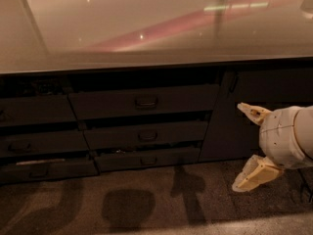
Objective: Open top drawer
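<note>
The top drawer (107,104) is the widest dark front in the middle column under the counter, with a small rectangular handle (145,102) at its centre. Its front stands about level with the fronts around it. My gripper (238,147) is at the right, in front of the dark cabinet door and well to the right of the handle. It is open and empty. Its upper cream finger (253,112) points left at about drawer height, and the lower finger (254,175) hangs high above the floor.
A glossy pale countertop (146,28) overhangs the drawers. Two shallower drawers (146,136) sit below the top one, with another drawer column (39,141) to the left. A plain dark cabinet door (274,89) is at the right. The speckled floor (146,204) holds shadows.
</note>
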`<action>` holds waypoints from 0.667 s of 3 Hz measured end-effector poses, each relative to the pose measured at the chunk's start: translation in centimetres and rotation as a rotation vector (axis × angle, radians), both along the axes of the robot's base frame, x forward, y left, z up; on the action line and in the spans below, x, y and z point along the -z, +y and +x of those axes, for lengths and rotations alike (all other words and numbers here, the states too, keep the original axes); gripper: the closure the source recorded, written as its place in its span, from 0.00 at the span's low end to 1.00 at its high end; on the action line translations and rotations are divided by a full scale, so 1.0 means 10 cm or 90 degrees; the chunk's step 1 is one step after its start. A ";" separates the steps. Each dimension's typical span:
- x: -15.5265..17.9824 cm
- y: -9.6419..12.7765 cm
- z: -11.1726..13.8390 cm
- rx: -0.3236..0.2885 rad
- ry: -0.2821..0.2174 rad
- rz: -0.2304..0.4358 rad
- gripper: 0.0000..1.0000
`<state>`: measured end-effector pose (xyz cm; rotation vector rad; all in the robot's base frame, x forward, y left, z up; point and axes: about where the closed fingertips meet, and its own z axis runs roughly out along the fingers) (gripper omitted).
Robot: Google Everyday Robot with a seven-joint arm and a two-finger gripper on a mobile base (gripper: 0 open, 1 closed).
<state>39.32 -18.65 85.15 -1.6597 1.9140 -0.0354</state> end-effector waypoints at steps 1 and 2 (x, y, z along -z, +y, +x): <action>0.00 0.00 0.00 0.000 0.000 0.000 0.00; 0.08 -0.05 0.29 0.020 -0.026 -0.030 0.00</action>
